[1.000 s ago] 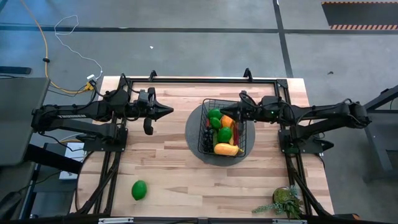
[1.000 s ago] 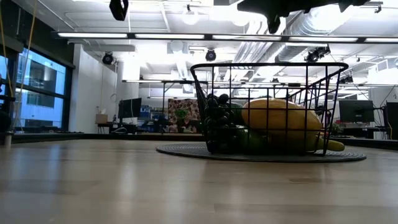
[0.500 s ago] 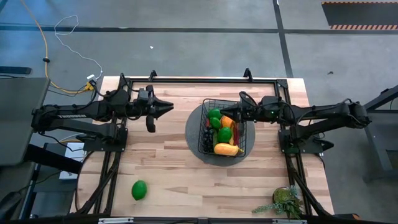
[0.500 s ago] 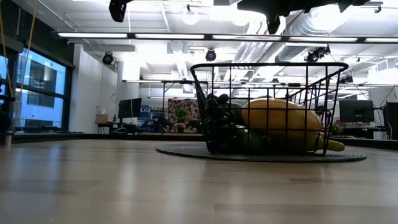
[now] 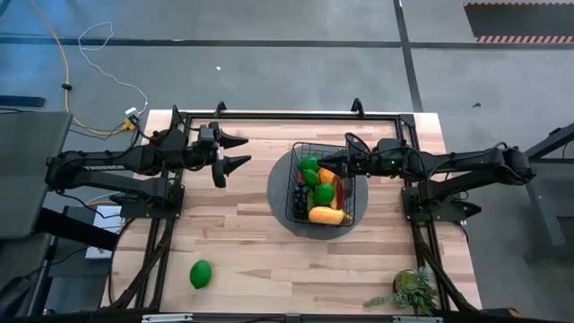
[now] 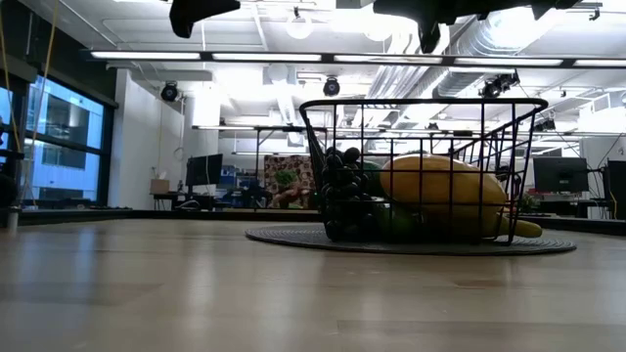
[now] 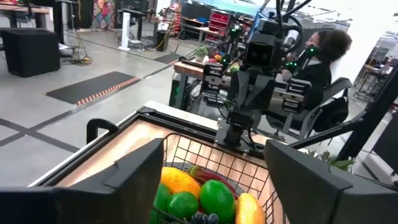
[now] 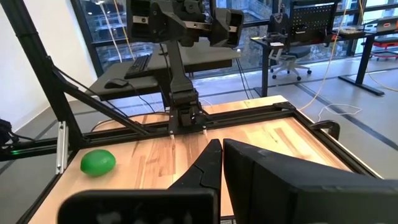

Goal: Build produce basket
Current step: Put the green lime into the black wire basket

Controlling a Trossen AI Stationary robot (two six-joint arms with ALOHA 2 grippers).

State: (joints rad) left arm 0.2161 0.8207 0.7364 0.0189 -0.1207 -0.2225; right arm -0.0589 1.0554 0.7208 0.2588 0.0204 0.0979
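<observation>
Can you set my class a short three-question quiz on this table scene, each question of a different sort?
1. True or false: the round green toy fruit on the bare wooden table lies inside the black wire-mesh basket.
2. Multiple choice: the basket stands on (A) a dark grey round mat, (B) a white plate, (C) a red tray.
3. Fill in: the left gripper's fingers are ____.

Key
1. False: it lies alone near the table's front edge, far from the basket.
2. A.
3. Open, hanging beside the basket; the right gripper hangs over the basket.
</observation>
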